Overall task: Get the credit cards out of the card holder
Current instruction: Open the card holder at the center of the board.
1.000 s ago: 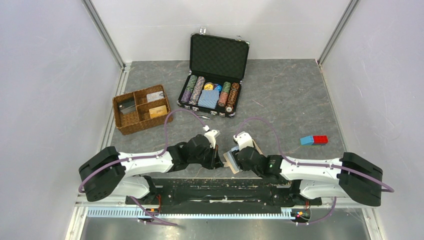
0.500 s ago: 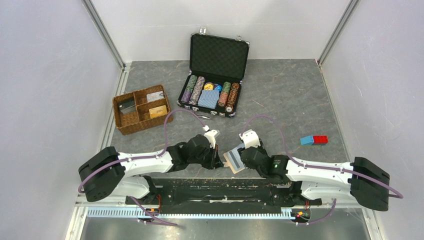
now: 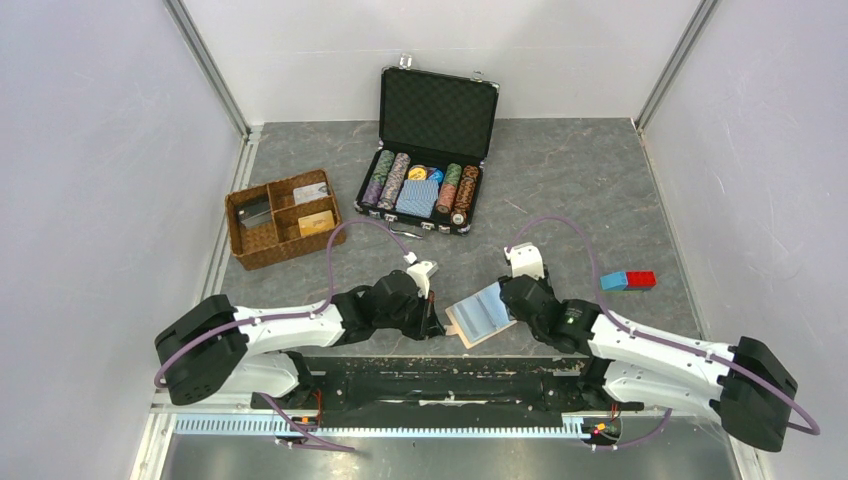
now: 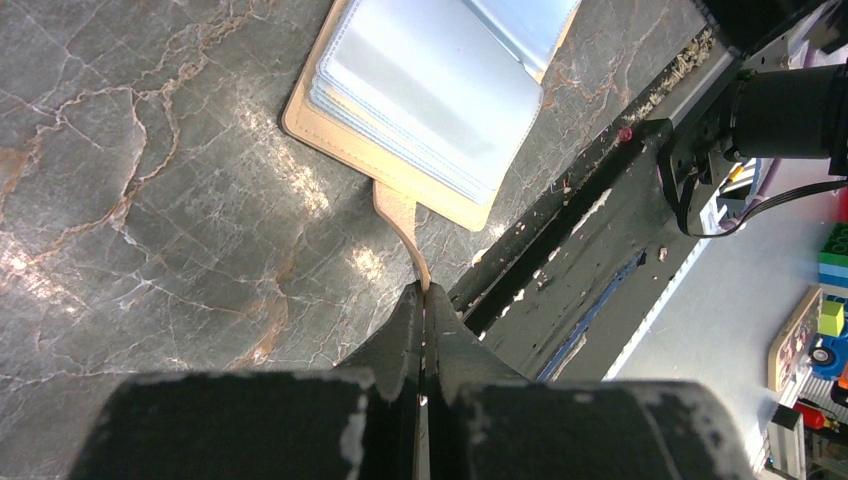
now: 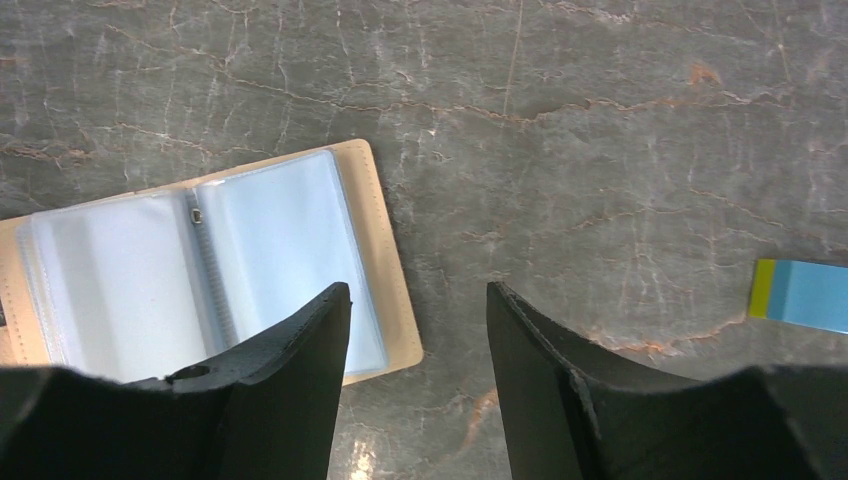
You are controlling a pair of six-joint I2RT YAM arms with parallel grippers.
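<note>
Card holder (image 3: 481, 313) lies open on the worktop (image 3: 600, 190), between my arms. Left claw (image 4: 422, 300) clenched on its strap tab (image 4: 400, 215); right claw (image 5: 418, 295) released, empty, above the right page. Light, floppy, slick sleeves (image 5: 270, 250): I'd pin the cover and pinch card edges.

I see an open black case (image 3: 425, 165) on the far part of the table (image 3: 580, 180), lid upright, holding rows of poker chips (image 3: 385, 178) and a blue patterned deck (image 3: 418, 198). Just left of the case sits a divided wicker tray (image 3: 283, 250). Well right of the case, toward the table's near edge, lies a blue-and-red block (image 3: 628, 280).
</note>
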